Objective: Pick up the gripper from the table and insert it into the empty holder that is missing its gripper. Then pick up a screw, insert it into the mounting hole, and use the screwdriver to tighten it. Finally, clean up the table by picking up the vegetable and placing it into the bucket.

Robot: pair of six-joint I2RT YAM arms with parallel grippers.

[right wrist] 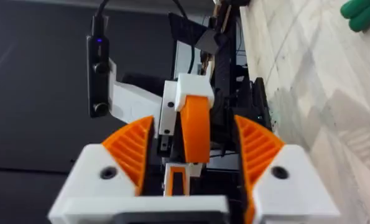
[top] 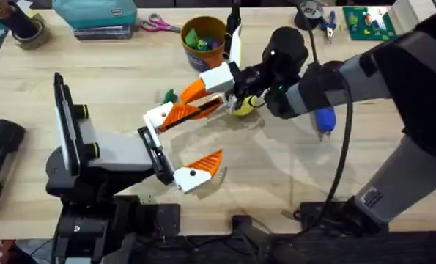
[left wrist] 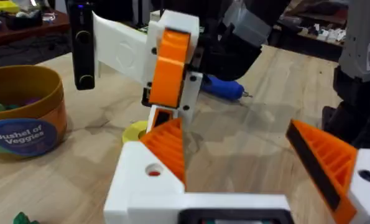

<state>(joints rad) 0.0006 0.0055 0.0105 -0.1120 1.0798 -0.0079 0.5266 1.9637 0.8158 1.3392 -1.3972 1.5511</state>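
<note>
Left arm, nearest the base edge: the left gripper (top: 218, 130) is held well above the table with its fingers spread wide and nothing between them. The nearer finger carries an orange ribbed wedge on a white mount and rests clear of other items.

The farther finger is the holder (top: 159, 116), a white angular mount. The gripper (top: 192, 111), an orange ribbed wedge, sits on it and points toward the table's middle. The left wrist view shows the wedge lying against the mount; whether it is fully seated cannot be told.

The right arm reaches in from the right and across the middle. The right gripper (top: 196, 99) is rolled on its side, one finger above the wedge's tip and one below. The right wrist view shows its pads (right wrist: 132, 149) apart, with a gap on either side of the wedge, and the fingers are closing.

Just beyond the meeting point, a flat yellow disc (top: 243, 108) lies on the table. The vegetable (top: 169, 95), small and dark green, lies on the table just beside the holder, on its far side.

The screwdriver (top: 325, 121), blue, lies on the table partly under the right arm, well apart from the holder.

Farthest back, the bucket (top: 204, 45) stands upright, brown with a yellow rim, with coloured toys inside.
</note>
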